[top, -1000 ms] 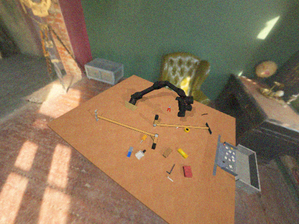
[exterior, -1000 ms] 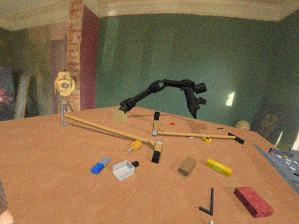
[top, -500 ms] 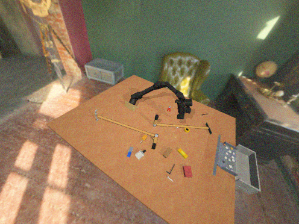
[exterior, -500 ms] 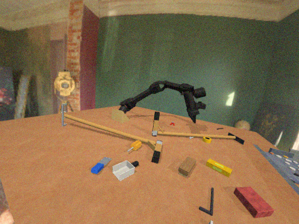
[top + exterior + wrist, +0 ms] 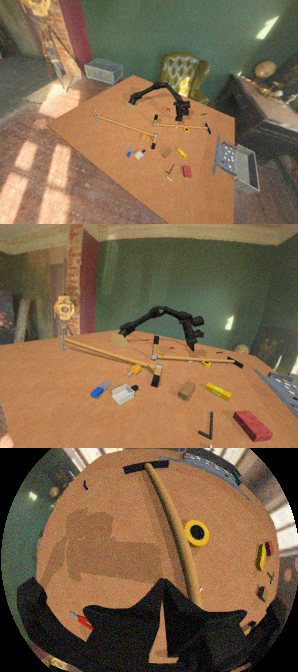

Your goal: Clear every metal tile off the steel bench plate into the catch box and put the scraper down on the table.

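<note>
My gripper (image 5: 179,120) (image 5: 192,349) (image 5: 162,581) is shut and empty, above the table on the arm's side of a long wooden-handled tool (image 5: 192,126) (image 5: 195,359) (image 5: 173,523) with a wide black blade, apparently the scraper. That tool lies on the table, its blade (image 5: 208,128) (image 5: 235,362) (image 5: 135,467) towards the plate and a black-tipped crosspiece at its other end. The steel bench plate (image 5: 221,157) carries several pale metal tiles (image 5: 229,166) and a few darker or orange pieces. The grey catch box (image 5: 247,185) adjoins the plate's far side.
Another long tool (image 5: 126,126) (image 5: 105,353) with a metal head lies on the table. A yellow tape roll (image 5: 186,130) (image 5: 206,364) (image 5: 205,536) lies beside the scraper handle. Red pliers (image 5: 168,109) (image 5: 83,622) lie near the gripper. A red block (image 5: 187,171) and a yellow level (image 5: 181,153) lie farther off.
</note>
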You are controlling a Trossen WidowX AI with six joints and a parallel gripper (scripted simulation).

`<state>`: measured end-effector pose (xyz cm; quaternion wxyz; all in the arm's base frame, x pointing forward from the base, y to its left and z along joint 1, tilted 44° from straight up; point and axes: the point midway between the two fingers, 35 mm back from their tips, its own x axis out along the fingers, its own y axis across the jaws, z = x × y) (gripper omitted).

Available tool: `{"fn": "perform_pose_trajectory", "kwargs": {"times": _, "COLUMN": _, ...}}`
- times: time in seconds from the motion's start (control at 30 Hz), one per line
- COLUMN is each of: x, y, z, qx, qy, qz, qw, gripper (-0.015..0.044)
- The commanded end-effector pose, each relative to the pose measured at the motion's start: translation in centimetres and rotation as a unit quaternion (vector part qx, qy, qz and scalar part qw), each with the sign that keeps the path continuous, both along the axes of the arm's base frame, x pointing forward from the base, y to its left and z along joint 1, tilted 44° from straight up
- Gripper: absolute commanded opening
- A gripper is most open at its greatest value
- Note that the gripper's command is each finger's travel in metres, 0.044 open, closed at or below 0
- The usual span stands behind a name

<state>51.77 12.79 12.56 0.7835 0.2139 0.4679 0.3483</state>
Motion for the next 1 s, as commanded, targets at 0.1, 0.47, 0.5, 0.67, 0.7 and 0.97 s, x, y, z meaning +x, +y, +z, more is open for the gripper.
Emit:
{"fn": "perform_pose_trajectory", "kwargs": {"times": 0.1, "x": -0.3, "y": 0.9, "z": -0.7, "qx": 0.001, "qy": 0.000, "qz": -0.003, "qw": 1.000, "gripper": 0.0000}}
{"fn": "perform_pose_trajectory", "kwargs": {"times": 0.47, "x": -0.8, "y": 2.4, "z": -2.2, "qx": 0.003, "qy": 0.000, "qz": -0.003, "qw": 1.000, "gripper": 0.0000}}
{"fn": "perform_pose_trajectory", "kwargs": {"times": 0.5, "x": -0.9, "y": 2.5, "z": -2.3, "qx": 0.003, "qy": 0.000, "qz": -0.003, "qw": 1.000, "gripper": 0.0000}}
{"fn": "perform_pose_trajectory", "kwargs": {"times": 0.67, "x": -1.2, "y": 3.2, "z": -3.0, "qx": 0.004, "qy": 0.000, "qz": -0.003, "qw": 1.000, "gripper": 0.0000}}
{"fn": "perform_pose_trajectory", "kwargs": {"times": 0.7, "x": -1.2, "y": 3.2, "z": -3.0, "qx": 0.004, "qy": 0.000, "qz": -0.003, "qw": 1.000, "gripper": 0.0000}}
{"fn": "perform_pose_trajectory", "kwargs": {"times": 0.97, "x": -0.7, "y": 2.9, "z": -3.3, "qx": 0.004, "qy": -0.001, "qz": -0.003, "qw": 1.000, "gripper": 0.0000}}
